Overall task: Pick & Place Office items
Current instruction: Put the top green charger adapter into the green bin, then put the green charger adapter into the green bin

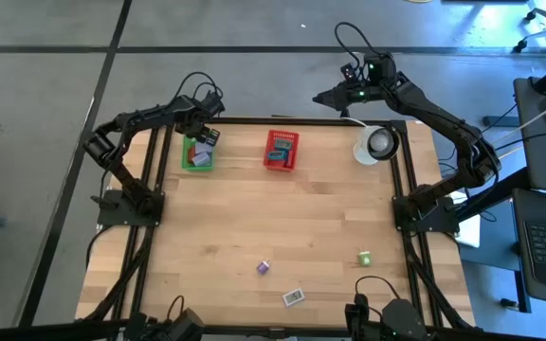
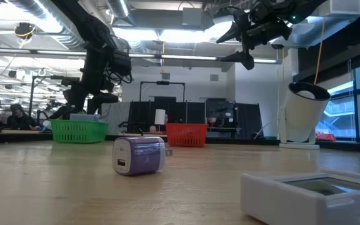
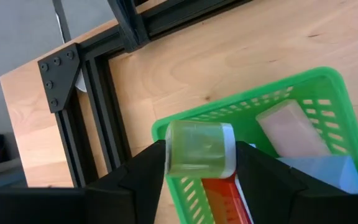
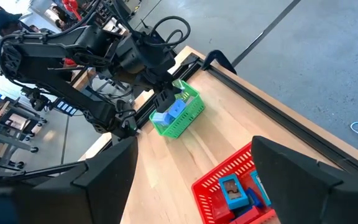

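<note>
At far left, the left gripper (image 1: 204, 135) hangs over the green basket (image 1: 187, 165), its fingers opening around a pale green block (image 3: 199, 148); the left wrist view shows this block directly above the basket rim, with a pink piece (image 3: 291, 127), a light blue piece (image 3: 319, 168) and a red piece (image 3: 219, 198) already inside. Toward the centre, the red basket (image 1: 269, 163) also holds items, a teal one (image 4: 233, 191) among them. At right, the right gripper (image 1: 335, 97) hovers beyond the table's far edge, near the white lamp (image 1: 369, 153), its fingers spread and empty.

Progress, as a judgement: most items appear sorted into the two baskets. Three remain on the bare front of the table (image 1: 282, 218): a lavender block (image 1: 263, 268), a white flat piece (image 1: 294, 297) and a green block (image 1: 364, 258), each well apart from the baskets.

Differences between views: only the left wrist view confirms what the left gripper has between its fingers. Only the high view places all three remaining items. The low view shows the lavender block's face socket, unseen from above, but hides the baskets' contents.
</note>
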Tool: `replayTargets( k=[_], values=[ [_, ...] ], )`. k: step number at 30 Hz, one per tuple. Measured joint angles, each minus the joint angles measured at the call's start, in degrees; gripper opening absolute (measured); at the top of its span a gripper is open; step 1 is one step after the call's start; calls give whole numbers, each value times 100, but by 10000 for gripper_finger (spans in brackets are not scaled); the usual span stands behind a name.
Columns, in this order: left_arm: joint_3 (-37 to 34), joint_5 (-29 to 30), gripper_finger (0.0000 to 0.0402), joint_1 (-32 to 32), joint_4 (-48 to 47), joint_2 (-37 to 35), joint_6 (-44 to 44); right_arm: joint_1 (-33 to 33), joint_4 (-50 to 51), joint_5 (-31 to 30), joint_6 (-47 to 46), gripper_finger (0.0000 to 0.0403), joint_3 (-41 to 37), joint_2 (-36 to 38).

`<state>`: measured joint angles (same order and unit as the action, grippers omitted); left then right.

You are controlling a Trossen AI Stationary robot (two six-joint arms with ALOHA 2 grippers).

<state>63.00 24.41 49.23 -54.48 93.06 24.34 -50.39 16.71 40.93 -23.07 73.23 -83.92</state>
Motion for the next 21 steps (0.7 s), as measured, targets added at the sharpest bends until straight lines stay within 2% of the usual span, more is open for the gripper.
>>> replayTargets(
  k=[8, 11, 16, 21],
  values=[
    [0, 175, 220, 0, -29, 0, -1, 2, 0, 0, -25, 316, 0, 0],
    [51, 171, 227, 0, -308, 4, -2, 2, 0, 35, -43, 316, 0, 0],
    [340, 131, 216, -157, -616, -60, -365, 84, 0, 46, -229, 316, 0, -2],
    [610, 109, 190, -653, -588, -311, -178, 387, 0, 44, -345, 316, 0, -2]
  ],
)
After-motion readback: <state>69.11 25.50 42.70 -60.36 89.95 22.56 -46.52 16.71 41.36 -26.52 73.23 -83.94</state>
